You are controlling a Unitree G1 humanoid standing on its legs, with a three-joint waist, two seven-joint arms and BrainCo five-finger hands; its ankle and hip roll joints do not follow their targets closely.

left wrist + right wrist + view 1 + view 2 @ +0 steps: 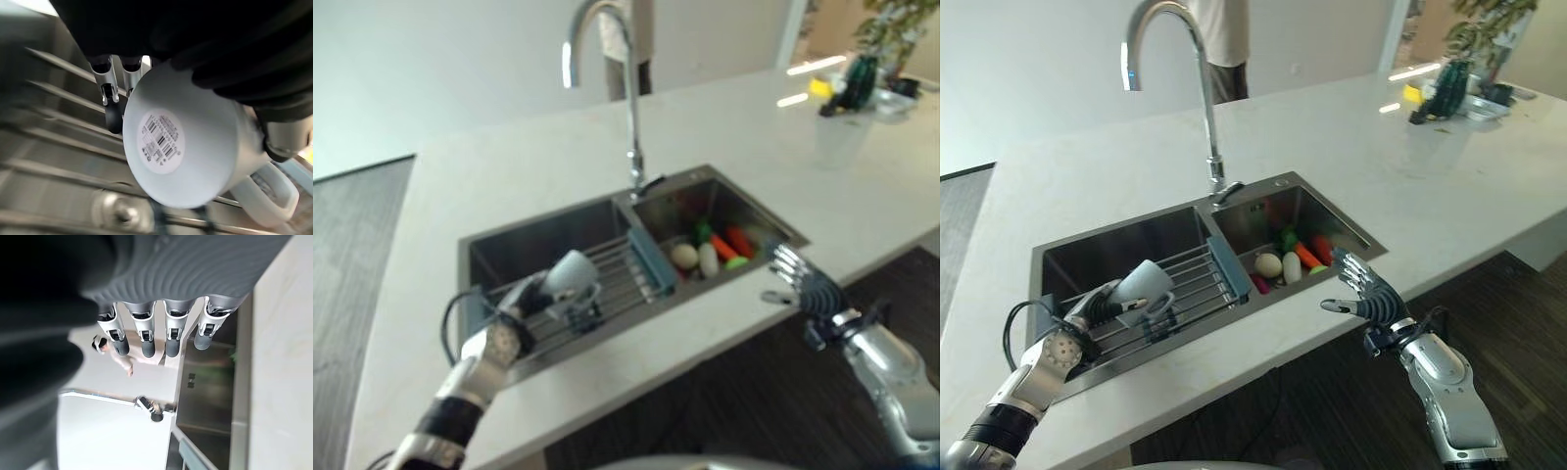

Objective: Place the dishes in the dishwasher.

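- We see the pale grey-white ceramic mug (1146, 281) lying on its side above the metal wire rack (1190, 284) in the left basin of the stainless steel double sink (1058, 257); its round base with a label faces the left wrist camera, and its handle (274, 193) points towards the rack.
- Our left hand (1097, 305) grasps the mug, fingers and thumb curled round its body.
- The right basin holds a heap of vegetables (1291, 257): pale, green, red and orange pieces.
- A tall curved chrome tap (1197, 88) stands behind the divider.
- Our right hand (1368, 292) hovers by the front edge of the white stone counter (1351, 147), fingers straight and spread, holding nothing.
- A person (1219, 39) stands beyond the counter.
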